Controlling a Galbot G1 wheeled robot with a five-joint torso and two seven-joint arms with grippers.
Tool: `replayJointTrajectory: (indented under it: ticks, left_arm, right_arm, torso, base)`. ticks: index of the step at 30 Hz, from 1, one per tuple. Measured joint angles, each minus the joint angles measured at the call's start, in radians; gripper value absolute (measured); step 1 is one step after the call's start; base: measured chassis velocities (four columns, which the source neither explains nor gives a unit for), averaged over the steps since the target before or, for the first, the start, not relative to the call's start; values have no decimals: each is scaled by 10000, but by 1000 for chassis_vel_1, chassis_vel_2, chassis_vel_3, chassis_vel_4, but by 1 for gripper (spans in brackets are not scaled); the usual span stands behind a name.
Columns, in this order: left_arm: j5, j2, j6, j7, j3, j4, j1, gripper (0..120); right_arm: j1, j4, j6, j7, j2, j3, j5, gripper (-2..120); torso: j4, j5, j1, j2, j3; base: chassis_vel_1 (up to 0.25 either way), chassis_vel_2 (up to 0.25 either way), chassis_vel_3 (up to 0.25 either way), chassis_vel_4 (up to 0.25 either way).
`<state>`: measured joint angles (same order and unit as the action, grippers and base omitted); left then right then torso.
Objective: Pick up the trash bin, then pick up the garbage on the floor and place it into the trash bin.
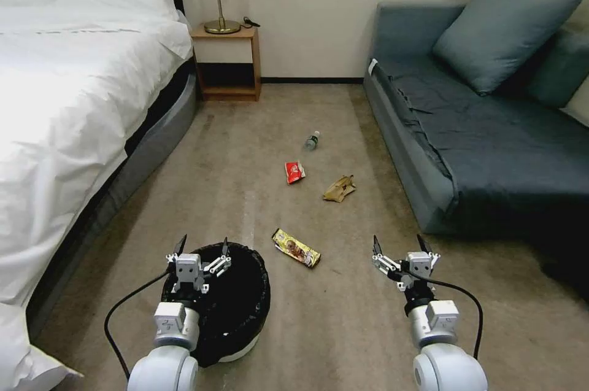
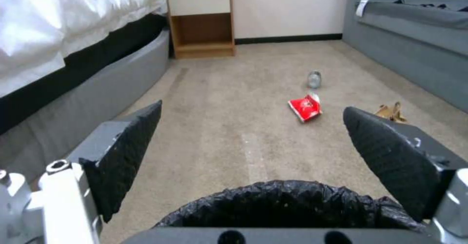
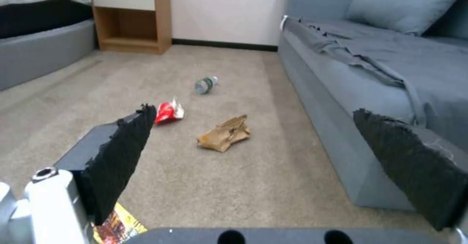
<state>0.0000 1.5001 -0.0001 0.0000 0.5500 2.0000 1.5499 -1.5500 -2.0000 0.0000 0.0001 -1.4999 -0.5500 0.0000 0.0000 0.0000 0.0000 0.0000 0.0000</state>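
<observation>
Bed (image 1: 73,108): bounds the floor left of the left fingers; little room that way.
Left gripper (image 1: 201,251): fingers spread wide over the far rim of the trash bin (image 1: 239,311), pointing level ahead, not lined up to take it; nothing is pinched.
Gold wrapper (image 1: 296,248): on the floor between the two sets of fingers, just beyond the bin.
Red packet (image 1: 294,172), bottle (image 1: 311,140), brown paper (image 1: 339,188): farther ahead on open carpet, apart from one another.
Right gripper (image 1: 399,248): fingers spread, empty, above bare floor.
Sofa (image 1: 491,133): its base edge is near the right fingers' outer side.
</observation>
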Motion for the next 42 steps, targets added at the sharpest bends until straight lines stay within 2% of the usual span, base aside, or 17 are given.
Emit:
replayJointTrajectory:
  ticks: [40,42]
  left_arm:
    - [-5,2,8,0,3,10,0,100]
    - [-172,180,488,-112,140,440,-6,100]
  right_arm:
    - [0,0,0,0,0,0,0,100]
    - [-13,-40,-3,4,-13,1,-7,100]
  torso:
    - [0,0,0,0,0]
    - [0,-3,0,0,0]
  base:
    - [0,0,0,0]
    - [0,0,0,0]
